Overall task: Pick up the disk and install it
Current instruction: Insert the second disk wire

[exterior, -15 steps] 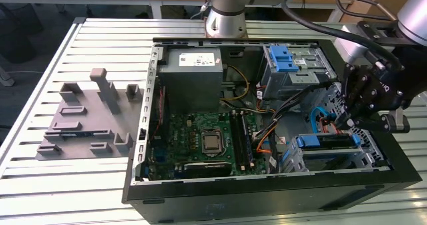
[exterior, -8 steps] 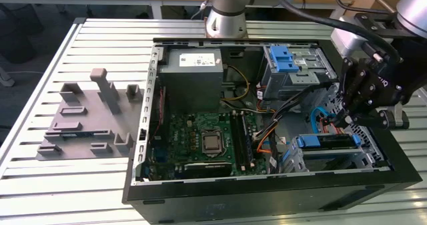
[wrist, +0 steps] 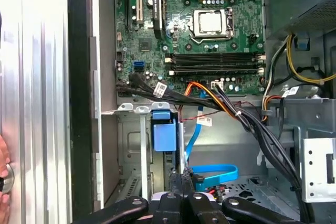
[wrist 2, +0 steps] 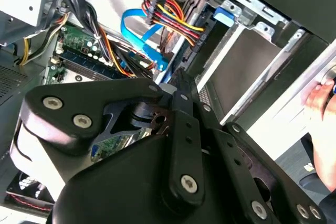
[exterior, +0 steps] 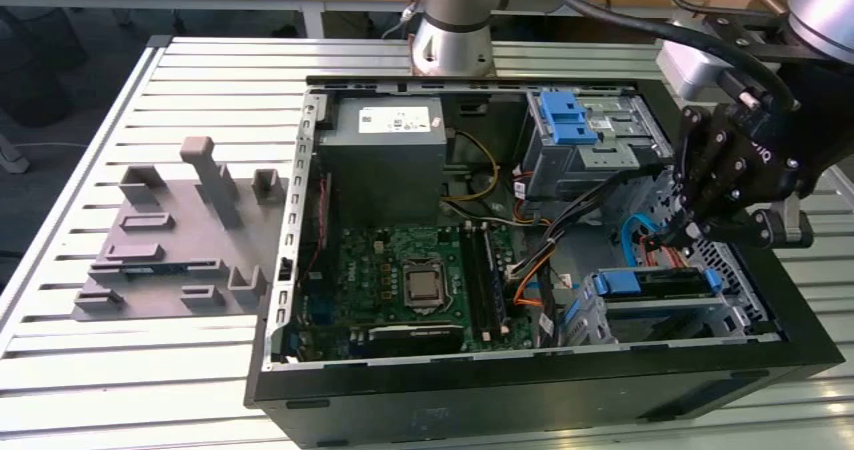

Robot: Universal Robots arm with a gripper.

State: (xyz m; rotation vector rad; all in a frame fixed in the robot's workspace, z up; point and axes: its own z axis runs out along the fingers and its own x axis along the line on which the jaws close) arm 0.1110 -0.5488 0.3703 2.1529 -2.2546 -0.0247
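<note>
The disk (exterior: 654, 283) stands on its edge in the lower drive cage at the front corner of the open computer case (exterior: 534, 370), on the exterior view's right. Its blue carrier frame shows along the edges, and the frame's blue end tab (wrist: 161, 129) stands out in the first wrist view. My black gripper (exterior: 673, 240) hangs just above the disk's back edge, beside a blue flat cable (wrist: 212, 173). Its fingers (wrist: 181, 181) are pressed together with nothing between them.
A green motherboard (exterior: 407, 275) and a grey power supply (exterior: 387, 145) fill the case's other side. An upper drive cage (exterior: 587, 135) carries a second blue bracket. Cable bundles (wrist: 247, 119) cross beside the gripper. A grey fixture plate (exterior: 174, 240) lies on the slatted table. A person's hand (wrist 2: 321, 100) is near the case.
</note>
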